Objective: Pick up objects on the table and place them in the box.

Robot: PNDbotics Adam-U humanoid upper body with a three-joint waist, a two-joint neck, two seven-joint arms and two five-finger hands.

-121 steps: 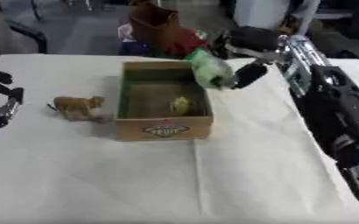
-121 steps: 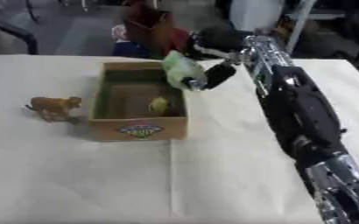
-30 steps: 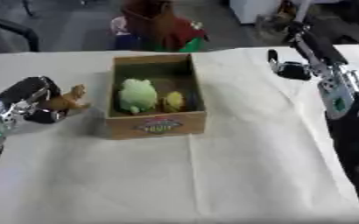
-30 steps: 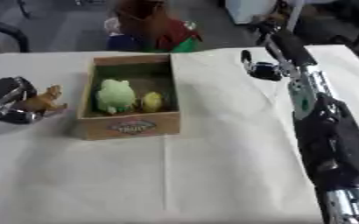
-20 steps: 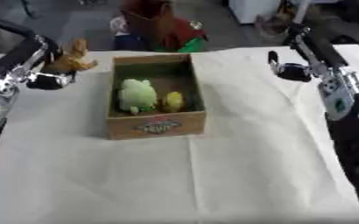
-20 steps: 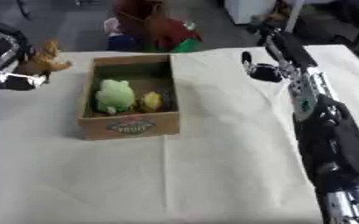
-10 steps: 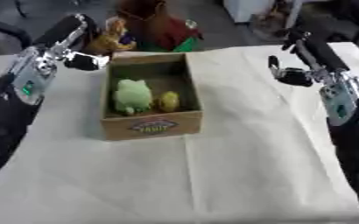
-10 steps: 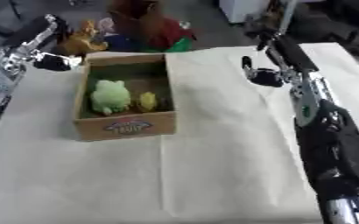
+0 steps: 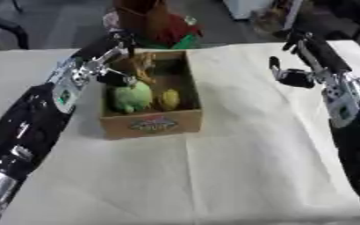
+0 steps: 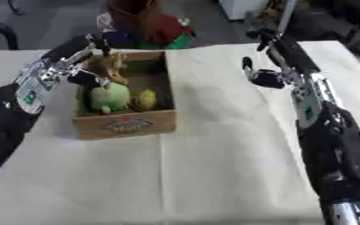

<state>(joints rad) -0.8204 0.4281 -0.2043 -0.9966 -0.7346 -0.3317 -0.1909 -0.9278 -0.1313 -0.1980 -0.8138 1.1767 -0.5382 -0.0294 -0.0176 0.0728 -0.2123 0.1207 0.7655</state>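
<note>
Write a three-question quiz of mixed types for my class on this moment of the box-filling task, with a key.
1. True or false: the left robot hand holds the brown toy animal over the cardboard box.
2. Multiple choice: which things already lie in the box? A) a green plush toy and a small yellow toy; B) a red ball; C) nothing.
3. Fill in: the right robot hand is raised above the ____ cloth, holding nothing.

Key: 1 true; 2 A; 3 white.
</note>
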